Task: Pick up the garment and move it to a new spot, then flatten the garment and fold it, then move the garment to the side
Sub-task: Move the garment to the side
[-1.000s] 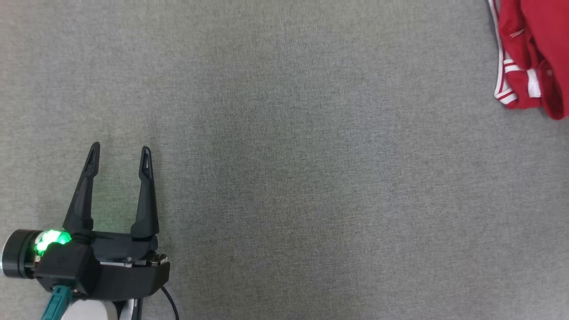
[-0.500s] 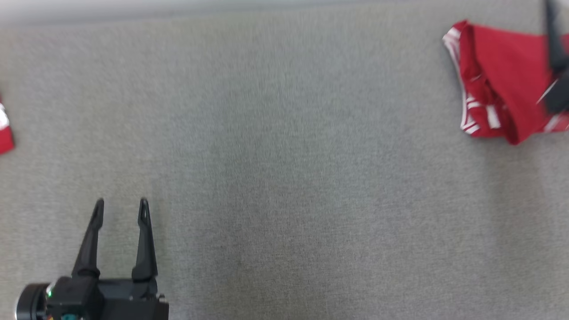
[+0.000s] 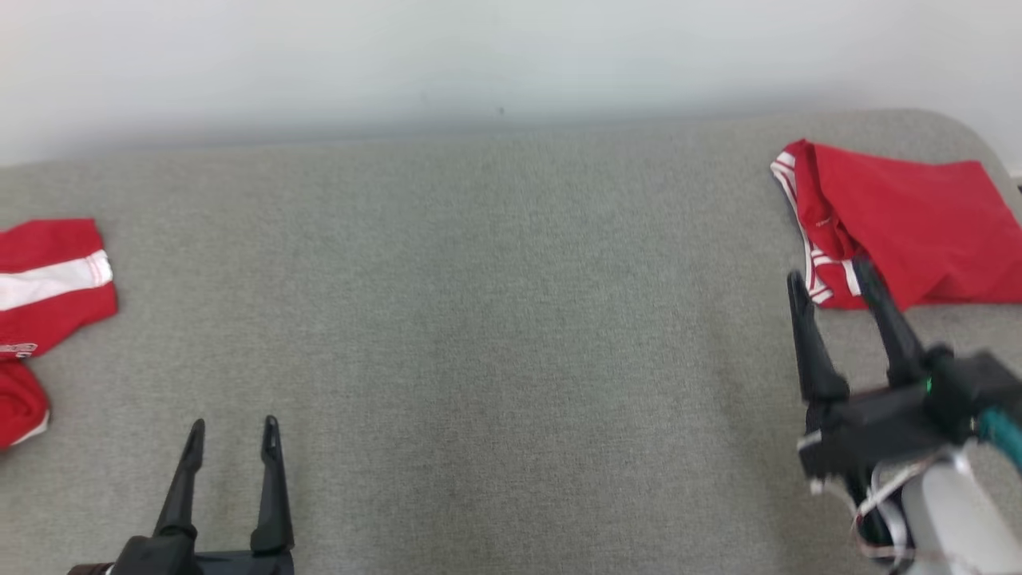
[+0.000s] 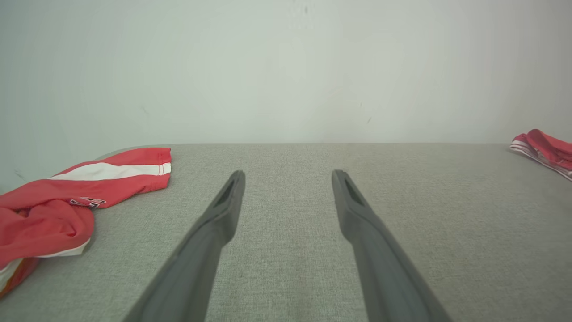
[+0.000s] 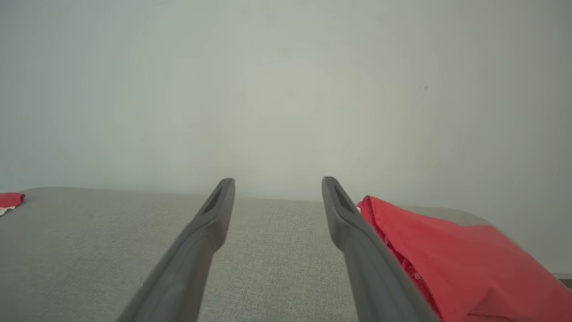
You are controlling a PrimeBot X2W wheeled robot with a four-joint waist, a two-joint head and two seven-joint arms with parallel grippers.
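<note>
**Both hands spread wide, red garments at either end of the counter**

From the head view, a grey cloth-covered counter [image 3: 511, 319] runs up to a pale wall [image 3: 479, 64]. The left hand [image 3: 233, 423] sits low at the near left, its two dark fingers spread wide with nothing between them. The right hand [image 3: 829, 271] is at the near right, a little blurred, equally wide and carrying nothing. Its fingertips reach the near edge of a folded red garment [image 3: 910, 224] with white-striped trim, which lies at the far right corner. I cannot tell whether they touch the cloth. A crumpled red garment [image 3: 48, 279] with a white band lies at the far left edge, well apart from the folded one.

From the left wrist, the fingers hover over bare grey cloth. The crumpled garment is off to their left and a sliver of the folded one shows far right.

From the right wrist, the folded garment lies just beside the right-hand finger. A scrap of red shows at the far left.
</note>
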